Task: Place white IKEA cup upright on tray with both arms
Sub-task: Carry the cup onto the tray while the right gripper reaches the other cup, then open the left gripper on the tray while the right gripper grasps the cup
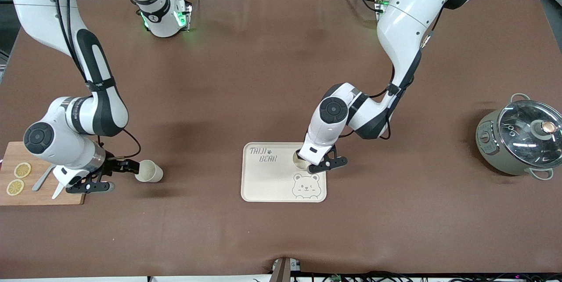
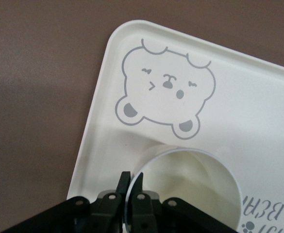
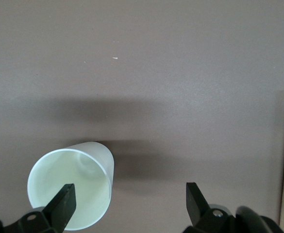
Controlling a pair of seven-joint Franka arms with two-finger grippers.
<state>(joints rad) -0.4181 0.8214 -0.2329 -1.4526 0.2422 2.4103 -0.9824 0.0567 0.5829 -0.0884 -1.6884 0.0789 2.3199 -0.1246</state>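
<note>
Brown matting covers the wide bench (image 1: 272, 97), with much bare surface between its things. Toward the left arm's end stands a grey-green lidded cooker pot (image 1: 520, 139); at the right arm's end lies a wooden cutting board (image 1: 41, 194) with lemon slices. Nearer the middle sits the cream-white rectangular tray (image 1: 268, 181) with rounded corners. An upright white cup (image 2: 200, 189) stands on it between lettering and bear drawing, clear of the tray's edges. The left gripper (image 2: 131, 180) has its jaws pinching this cup's rim. A second white cup (image 1: 148, 171) sits on the matting beside the board; the right gripper (image 3: 129, 196) hangs low over it with jaws spread, one over its mouth.
</note>
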